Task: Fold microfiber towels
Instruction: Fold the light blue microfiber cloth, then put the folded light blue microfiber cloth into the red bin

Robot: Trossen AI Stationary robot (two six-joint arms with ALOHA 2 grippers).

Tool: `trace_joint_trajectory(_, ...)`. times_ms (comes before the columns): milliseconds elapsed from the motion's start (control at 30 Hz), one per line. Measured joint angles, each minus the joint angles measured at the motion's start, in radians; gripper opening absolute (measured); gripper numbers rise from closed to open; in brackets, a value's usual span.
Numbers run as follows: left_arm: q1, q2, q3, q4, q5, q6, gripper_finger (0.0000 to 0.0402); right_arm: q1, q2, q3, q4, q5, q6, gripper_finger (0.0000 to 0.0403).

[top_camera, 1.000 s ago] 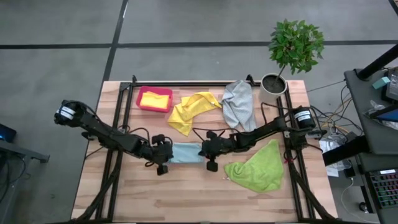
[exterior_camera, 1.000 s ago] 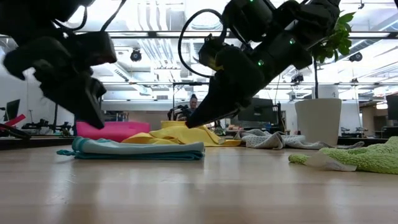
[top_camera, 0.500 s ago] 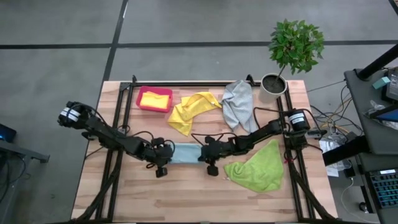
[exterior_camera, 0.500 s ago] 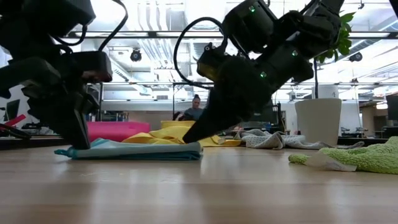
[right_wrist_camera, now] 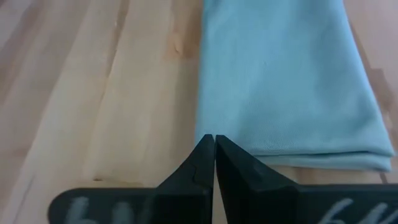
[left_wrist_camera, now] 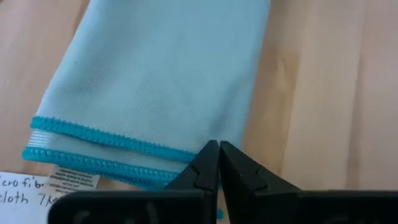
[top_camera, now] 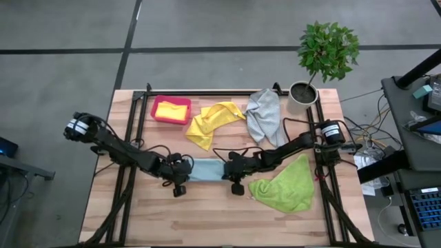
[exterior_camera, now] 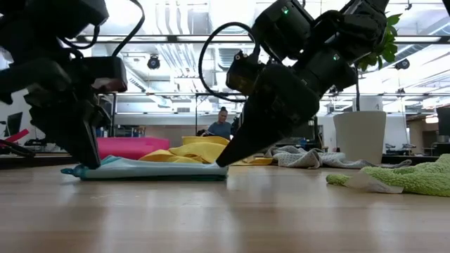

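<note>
Both arms reach low; the left gripper (left_wrist_camera: 218,149) and right gripper (right_wrist_camera: 214,142) press their closed tips on the light blue towel (top_camera: 205,169), its tag (left_wrist_camera: 37,188) at seven o'clock reading partly "cloth".

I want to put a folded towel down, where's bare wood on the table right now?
Bare wood runs along the near edge of the table, below the blue towel and left of the green towel. Another patch lies left of the left claw, below the bin. The far strip is crowded: bin, yellow towel, grey towel, plant.
</note>
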Motion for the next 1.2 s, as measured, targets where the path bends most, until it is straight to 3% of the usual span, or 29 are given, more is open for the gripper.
trace_joint_trajectory(233,0.0,-0.058,0.012,-0.051,0.056,-0.031,0.0,0.0,-0.053,0.001,-0.062,0.001,0.06,0.0009)
trace_joint_trajectory(400,0.003,-0.127,0.006,-0.095,0.074,-0.157,0.0,-0.018,-0.072,0.002,-0.117,-0.012,0.26,0.0012)
trace_joint_trajectory(533,0.02,-0.197,0.001,-0.145,0.097,-0.289,0.0013,-0.022,-0.076,0.001,-0.124,-0.031,0.39,0.0041)
trace_joint_trajectory(733,0.045,-0.282,-0.024,-0.137,0.092,-0.436,0.009,-0.026,-0.079,0.001,-0.134,-0.034,0.53,0.0124)
trace_joint_trajectory(833,0.049,-0.286,-0.029,-0.14,0.019,-0.505,0.0144,-0.031,-0.089,0.001,-0.147,-0.032,0.556,0.0171)
trace_joint_trajectory(967,0.056,-0.236,-0.037,-0.14,-0.113,-0.652,0.021,-0.035,-0.103,0.001,-0.154,-0.031,0.575,0.0227)
trace_joint_trajectory(1200,0.061,-0.088,-0.044,-0.078,-0.122,-0.778,0.0264,-0.049,-0.095,-0.004,-0.159,-0.028,0.617,0.0286)
